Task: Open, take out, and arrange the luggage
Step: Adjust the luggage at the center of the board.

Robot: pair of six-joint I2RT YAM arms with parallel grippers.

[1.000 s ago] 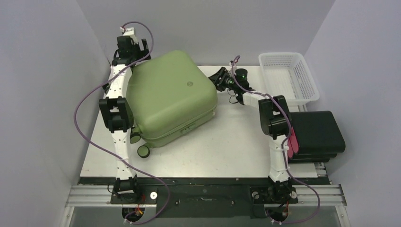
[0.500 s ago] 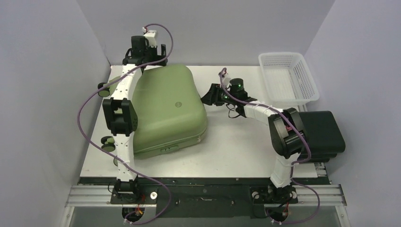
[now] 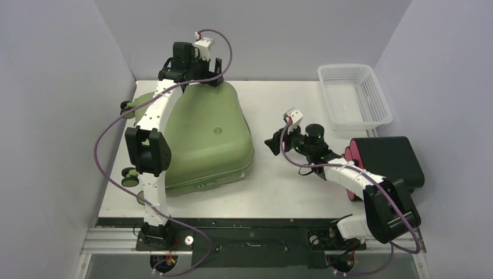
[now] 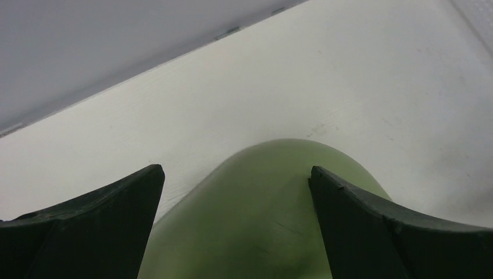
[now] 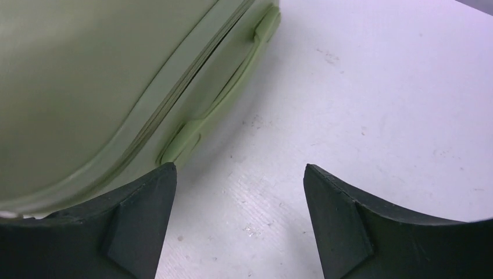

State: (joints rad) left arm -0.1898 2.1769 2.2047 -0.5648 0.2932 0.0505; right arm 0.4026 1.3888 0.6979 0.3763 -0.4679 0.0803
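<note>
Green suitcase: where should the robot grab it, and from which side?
The slim handle on the suitcase side opposite its wheels, approached from the right: it stands proud of the shell, narrow enough for the open right gripper facing it.

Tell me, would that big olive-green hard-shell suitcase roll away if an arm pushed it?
It probably slides rather than rolls: the olive-green hard-shell suitcase lies flat, its black wheels sticking out sideways. Its smooth rounded shell looks stiff yet slippery to pinch. It is likely awkwardly bulky to lift.
</note>
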